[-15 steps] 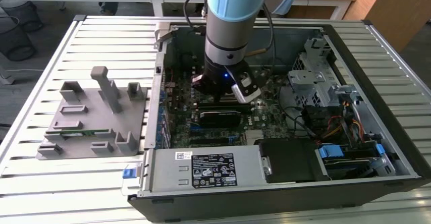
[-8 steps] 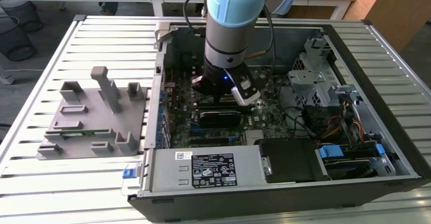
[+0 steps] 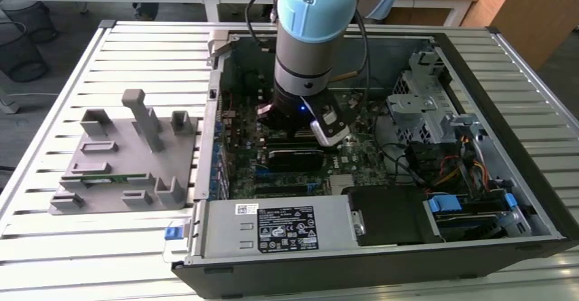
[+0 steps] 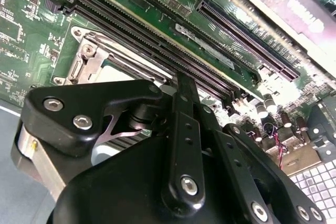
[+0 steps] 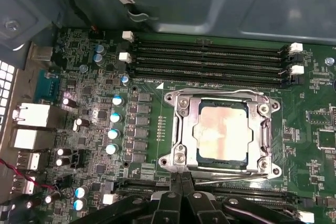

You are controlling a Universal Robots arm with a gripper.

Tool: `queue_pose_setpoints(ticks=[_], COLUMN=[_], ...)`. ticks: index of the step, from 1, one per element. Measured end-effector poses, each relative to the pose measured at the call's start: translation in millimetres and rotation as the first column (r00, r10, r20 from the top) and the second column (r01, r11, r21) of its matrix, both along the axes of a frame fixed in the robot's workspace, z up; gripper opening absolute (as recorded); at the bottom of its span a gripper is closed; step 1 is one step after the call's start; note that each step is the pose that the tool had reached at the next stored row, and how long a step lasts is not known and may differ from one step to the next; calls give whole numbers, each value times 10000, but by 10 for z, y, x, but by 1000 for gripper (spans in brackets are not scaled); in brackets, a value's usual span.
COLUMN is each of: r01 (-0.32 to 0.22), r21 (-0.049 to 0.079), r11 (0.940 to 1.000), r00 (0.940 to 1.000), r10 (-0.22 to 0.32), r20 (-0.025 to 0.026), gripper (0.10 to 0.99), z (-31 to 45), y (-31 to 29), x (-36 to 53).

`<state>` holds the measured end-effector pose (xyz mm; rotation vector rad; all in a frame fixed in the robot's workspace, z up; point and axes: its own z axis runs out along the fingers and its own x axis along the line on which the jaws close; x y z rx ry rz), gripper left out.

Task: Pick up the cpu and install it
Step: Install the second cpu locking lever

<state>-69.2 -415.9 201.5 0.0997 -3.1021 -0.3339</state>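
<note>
Cpu [image 5: 223, 132] seated in socket frame [image 5: 181, 129], memory slots [image 5: 210, 59] beside

The arm [image 3: 312, 36] descends through the open top of the computer case [image 3: 362, 260], occupying the centre of the exterior view. Case walls bound the board on all sides. At lower centre the power supply [image 3: 281, 228] blocks entry; at right the drive cage [image 3: 425, 104] and cable bundle [image 3: 452, 172] crowd the passage.

In the first wrist view the socket frame [image 5: 223, 132] surrounds the cpu [image 5: 220, 132], seated with open air above it. Memory slots [image 5: 210, 59] run just beside the frame in the upper half, capacitors [image 5: 113, 124] stand at left centre, and the gripper [image 5: 181, 192] linkage fills the lower edge, hanging clear of the frame's near rim.

The slatted table [image 3: 135, 50] at upper left lies unobstructed; the grey fixture [image 3: 122, 155] stands at left centre.
</note>
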Motion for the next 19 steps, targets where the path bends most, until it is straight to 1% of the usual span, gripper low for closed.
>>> queue_pose_setpoints(ticks=[5, 9, 19], r01=[-2, 0, -2], r21=[109, 205, 529], r11=[9999, 9998, 9986], r00=[10000, 10000, 10000], r10=[2, 0, 2], r20=[-1, -1, 0], gripper=[106, 106, 106], z=[-9, -25, -69], y=[-19, -23, -23], x=[-18, -36, -65])
